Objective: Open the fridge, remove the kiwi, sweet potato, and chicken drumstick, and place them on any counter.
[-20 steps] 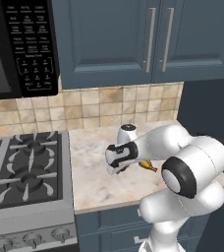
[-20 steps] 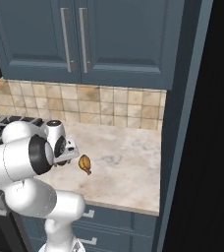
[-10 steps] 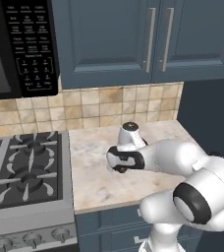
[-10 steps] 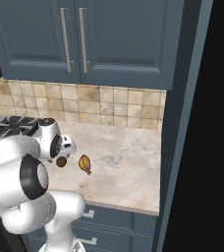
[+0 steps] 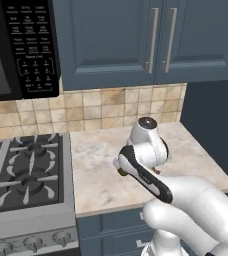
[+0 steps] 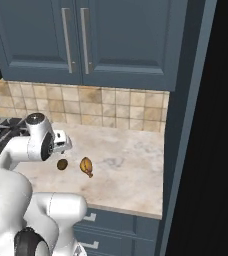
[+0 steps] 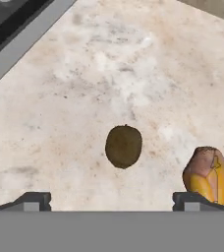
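Kiwi set down on the bench, hand let go

We see the kiwi lying free on the bench, just beside the chicken drumstick. Our hand hangs above the kiwi, pointing down at the bench, fingers spread wide and gripping nothing. We judge the sweet potato is left: the next move calls for lifting clear and returning to the fridge.

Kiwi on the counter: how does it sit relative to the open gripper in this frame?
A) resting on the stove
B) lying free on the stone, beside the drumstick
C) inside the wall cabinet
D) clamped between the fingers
B: the kiwi lies alone on the counter, clear of the gripper whose fingers stand wide apart, with the drumstick beside it.
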